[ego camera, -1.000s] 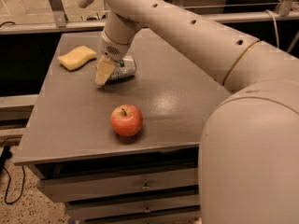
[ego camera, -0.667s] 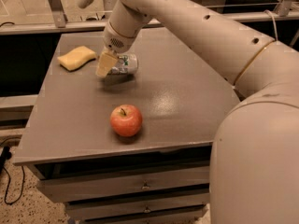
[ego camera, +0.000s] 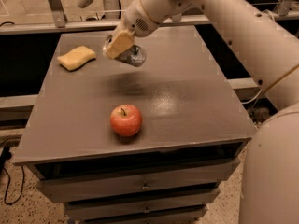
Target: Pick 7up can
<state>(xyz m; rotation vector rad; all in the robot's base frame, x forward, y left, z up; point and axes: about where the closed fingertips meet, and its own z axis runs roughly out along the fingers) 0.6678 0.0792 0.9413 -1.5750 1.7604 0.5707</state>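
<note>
A: Where's the 7up can (ego camera: 133, 56)?
B: Clenched in the tool (ego camera: 122, 48), apparently off the tabletop (ego camera: 187, 92), near the sponge (ego camera: 76, 58).
A: How should the lift go?
B: Straight up and slowly, with a firm grip; I judge the tilted can could slip.

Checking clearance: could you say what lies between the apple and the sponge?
Only bare tabletop, seen in the camera view; the gripper holds the 7up can above the table's rear.
</note>
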